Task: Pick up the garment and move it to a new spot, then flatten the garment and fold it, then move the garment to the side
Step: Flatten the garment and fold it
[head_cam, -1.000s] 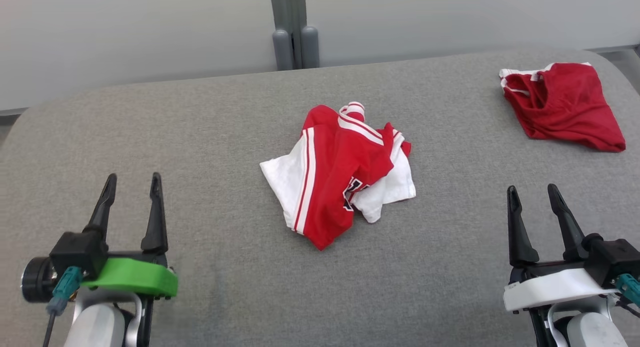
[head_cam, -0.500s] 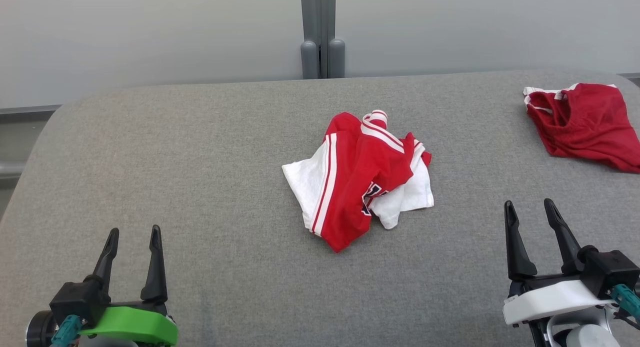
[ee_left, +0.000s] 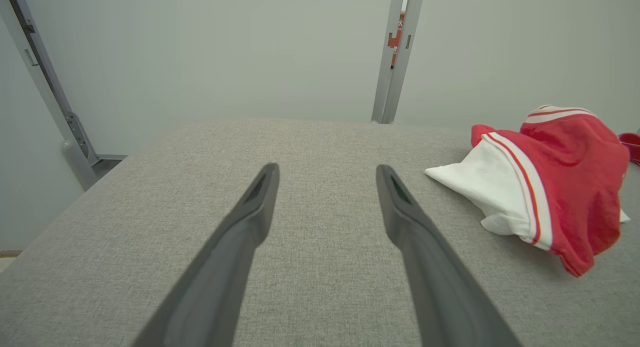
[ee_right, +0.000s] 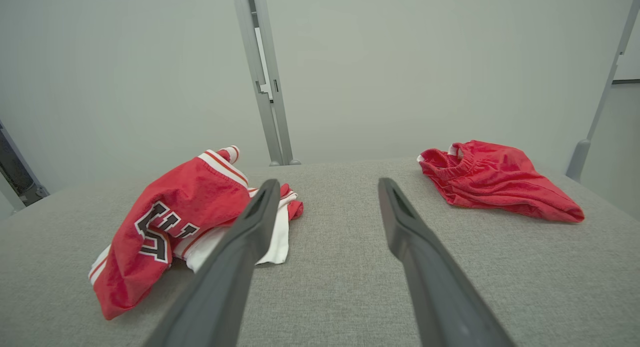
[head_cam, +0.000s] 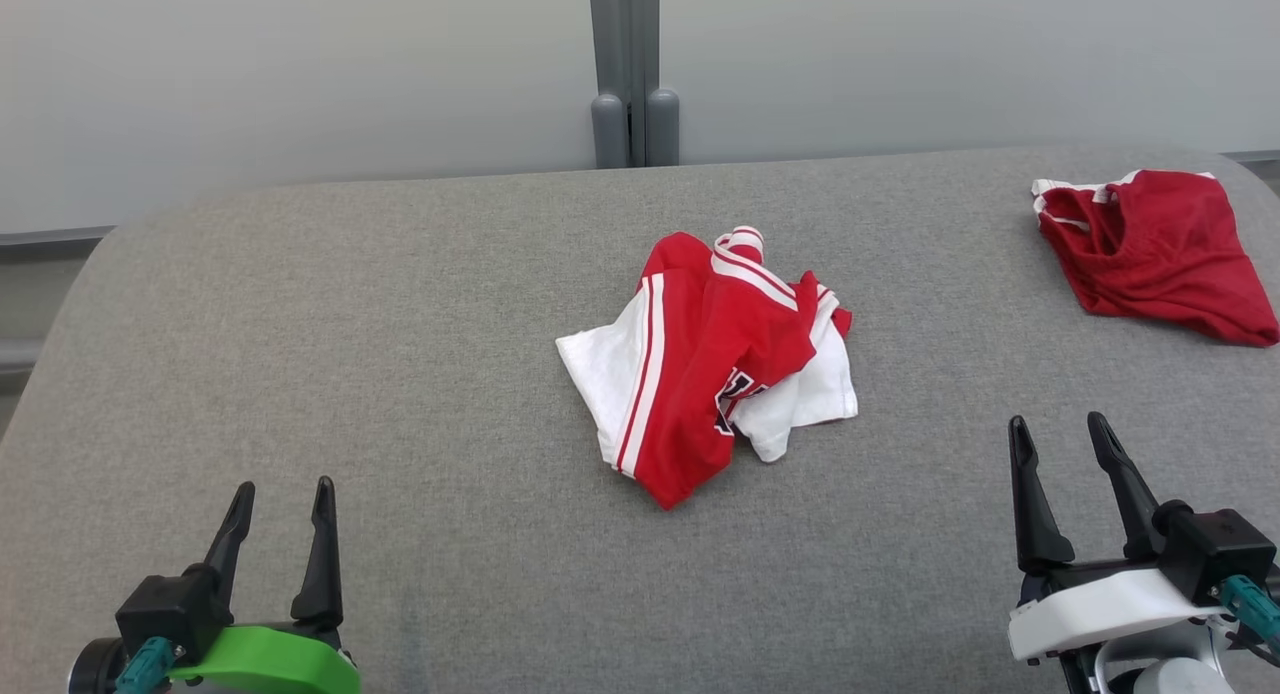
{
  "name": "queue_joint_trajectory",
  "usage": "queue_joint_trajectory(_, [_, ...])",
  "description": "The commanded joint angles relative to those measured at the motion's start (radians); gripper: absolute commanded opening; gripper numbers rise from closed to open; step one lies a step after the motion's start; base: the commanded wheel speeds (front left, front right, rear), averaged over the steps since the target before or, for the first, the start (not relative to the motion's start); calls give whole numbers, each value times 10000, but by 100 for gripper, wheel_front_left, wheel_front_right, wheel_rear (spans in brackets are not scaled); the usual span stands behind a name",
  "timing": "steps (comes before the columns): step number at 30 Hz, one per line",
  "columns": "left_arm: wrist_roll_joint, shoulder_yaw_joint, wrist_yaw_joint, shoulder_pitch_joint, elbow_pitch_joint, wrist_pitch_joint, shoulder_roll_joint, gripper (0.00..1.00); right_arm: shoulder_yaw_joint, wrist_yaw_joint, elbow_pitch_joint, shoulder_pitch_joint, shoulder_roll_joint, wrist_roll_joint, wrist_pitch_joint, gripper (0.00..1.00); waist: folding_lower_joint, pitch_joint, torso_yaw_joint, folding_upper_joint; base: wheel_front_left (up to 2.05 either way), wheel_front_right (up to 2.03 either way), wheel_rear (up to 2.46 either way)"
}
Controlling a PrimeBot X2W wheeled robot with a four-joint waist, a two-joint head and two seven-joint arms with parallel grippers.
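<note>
A crumpled red and white garment [head_cam: 715, 359] with white stripes and dark lettering lies in a heap at the middle of the grey padded table [head_cam: 400, 324]. The left wrist view has the garment [ee_left: 545, 182] at its right, and the right wrist view has the garment [ee_right: 185, 222] at its left, partly behind one finger. My left gripper [head_cam: 282, 502] is open at the lower left, well short of the heap, with nothing between its fingers. My right gripper [head_cam: 1058, 432] is open at the lower right, also apart from the heap and empty.
A second, darker red garment [head_cam: 1150, 254] lies bunched at the table's far right corner, seen also as red cloth [ee_right: 495, 179] in the right wrist view. A grey post [head_cam: 630, 74] stands against the pale wall behind the table. Bare grey padding surrounds the middle heap.
The head camera has shifted, so the whole picture sits lower and more to the right than before. Both grippers show lower in the picture. The garments have not moved on the table.
</note>
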State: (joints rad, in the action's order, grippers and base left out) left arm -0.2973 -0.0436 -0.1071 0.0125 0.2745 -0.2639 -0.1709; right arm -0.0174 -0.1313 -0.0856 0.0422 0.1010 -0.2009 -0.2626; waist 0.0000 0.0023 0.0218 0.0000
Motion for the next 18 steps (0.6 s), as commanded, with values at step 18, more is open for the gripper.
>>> queue_joint_trajectory(18, [326, 153, -88, 227, 65, -2, 59, 100, -13, 9, -209, 111, 55, -105, -30, 100, 0, 34, 9, 0, 0, 0, 0])
